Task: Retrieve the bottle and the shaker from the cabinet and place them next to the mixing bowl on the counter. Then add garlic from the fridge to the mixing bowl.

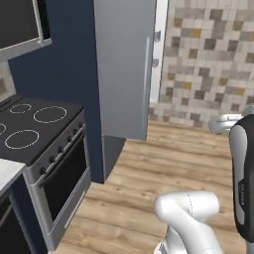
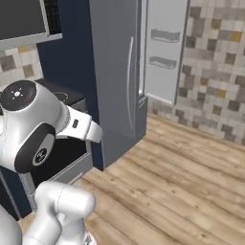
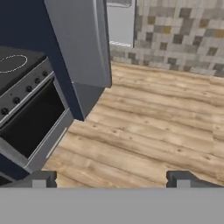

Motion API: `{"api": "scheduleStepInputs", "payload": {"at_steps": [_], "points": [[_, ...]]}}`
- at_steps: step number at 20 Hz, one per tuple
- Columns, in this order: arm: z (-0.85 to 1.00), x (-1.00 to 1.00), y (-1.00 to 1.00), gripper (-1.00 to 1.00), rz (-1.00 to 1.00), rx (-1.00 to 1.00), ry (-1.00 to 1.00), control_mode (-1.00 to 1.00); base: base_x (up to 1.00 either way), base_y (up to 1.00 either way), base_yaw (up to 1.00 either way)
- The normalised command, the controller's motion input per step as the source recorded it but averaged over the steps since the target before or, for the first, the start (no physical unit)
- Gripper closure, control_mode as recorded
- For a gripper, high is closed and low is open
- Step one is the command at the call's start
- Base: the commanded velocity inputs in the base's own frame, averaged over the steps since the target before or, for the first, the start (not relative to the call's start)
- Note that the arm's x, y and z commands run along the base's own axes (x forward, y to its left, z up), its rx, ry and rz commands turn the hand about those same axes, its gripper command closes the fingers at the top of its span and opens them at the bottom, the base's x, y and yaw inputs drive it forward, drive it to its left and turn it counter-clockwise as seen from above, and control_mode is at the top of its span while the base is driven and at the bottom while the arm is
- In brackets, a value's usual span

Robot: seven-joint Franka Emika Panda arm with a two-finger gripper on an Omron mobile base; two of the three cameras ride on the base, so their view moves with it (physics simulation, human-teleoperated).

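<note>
The fridge (image 2: 119, 72) stands tall and grey beside the navy panel, its door (image 2: 165, 48) swung open with pale shelves showing. Left of it sits the black cooktop (image 1: 34, 126) over the oven (image 3: 33, 124). The pincer (image 3: 111, 178) hangs above the wood floor (image 3: 148, 131), jaws spread wide and empty.

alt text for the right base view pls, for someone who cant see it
A tall grey fridge stands with its door swung open, pale door shelves showing, beside a navy panel and a black cooktop. The robot's white arm fills the lower left, over a wood plank floor with a mosaic tile wall behind.
</note>
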Motion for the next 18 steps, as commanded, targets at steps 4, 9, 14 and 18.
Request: {"api": "scheduleStepInputs", "payload": {"at_steps": [4, 9, 14, 18], "points": [[0.00, 0.00, 0.00, -1.00, 0.00, 0.00, 0.00, 1.00, 0.88, -1.00, 0.36], [0.00, 0.00, 0.00, -1.00, 0.00, 0.00, 0.00, 1.00, 1.00, -1.00, 0.46], [0.00, 0.00, 0.00, -1.00, 0.00, 0.00, 0.00, 1.00, 1.00, -1.00, 0.52], [0.00, 0.00, 0.00, -1.00, 0.00, 0.00, 0.00, 1.00, 0.98, -1.00, 0.54]]}}
